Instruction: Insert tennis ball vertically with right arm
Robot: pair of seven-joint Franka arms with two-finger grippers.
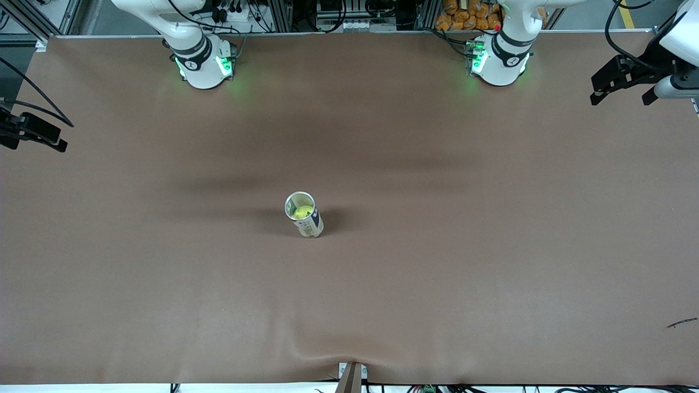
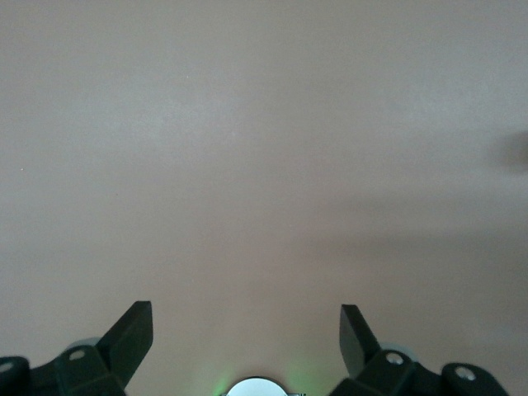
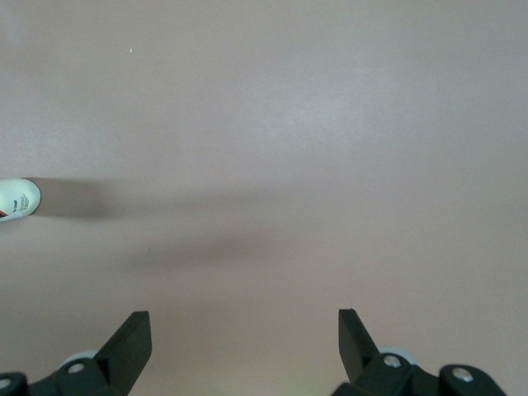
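A clear tube-shaped can stands upright at the middle of the brown table, its mouth open at the top. A yellow-green tennis ball sits inside it. My right gripper is open and empty, up in the air over the right arm's end of the table, well away from the can. Its wrist view shows the open fingers over bare mat and a sliver of the can at the edge. My left gripper is open and empty over the left arm's end of the table, and the left arm waits there.
The brown mat covers the whole table. The two arm bases stand along its edge farthest from the front camera. A small dark scrap lies near the left arm's end, close to the front camera.
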